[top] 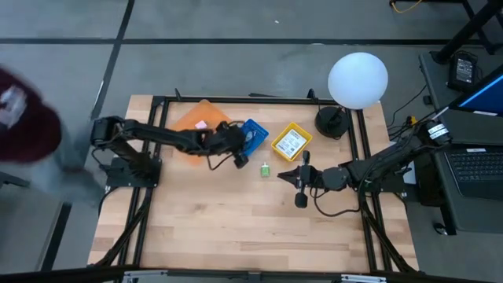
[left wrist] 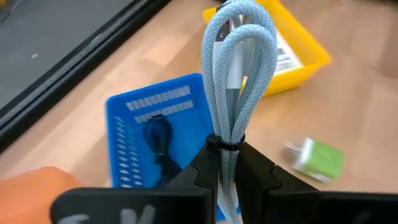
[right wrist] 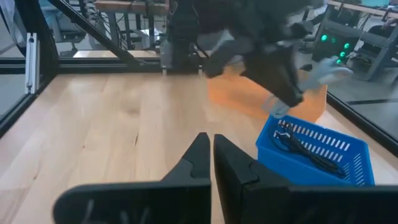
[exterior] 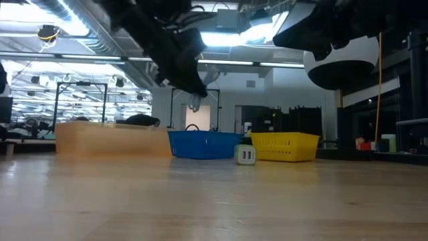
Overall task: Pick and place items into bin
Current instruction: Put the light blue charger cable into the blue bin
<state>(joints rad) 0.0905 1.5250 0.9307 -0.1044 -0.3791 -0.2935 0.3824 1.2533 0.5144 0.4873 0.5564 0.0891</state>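
My left gripper (left wrist: pixel 225 155) is shut on a light-blue braided cable bundle (left wrist: pixel 239 68) with a silver plug, above the table beside the blue bin (top: pixel 253 135). A black coiled cable (left wrist: pixel 158 142) lies in that bin. The yellow bin (top: pixel 291 141) holds a white printed packet (left wrist: pixel 285 55). A tiny green piece (top: pixel 266 169) rests on the table between the arms. My right gripper (top: pixel 289 177) is shut and holds nothing, to the right of the green piece and above the table. My left gripper pinches the folded cable bundle between its two fingers at the black tie around its loops (left wrist: pixel 224 144). The fingers lie along the bundle. The loops stick out forward past the fingertips, and the bundle is clear of the table and the bins.
An orange bin (top: pixel 200 119) stands at the back left, next to the blue bin. A white globe lamp (top: pixel 357 79) on a black base stands at the back right. Bare wooden table lies toward the near edge. A person (top: pixel 23 118) is at the left, off the table.
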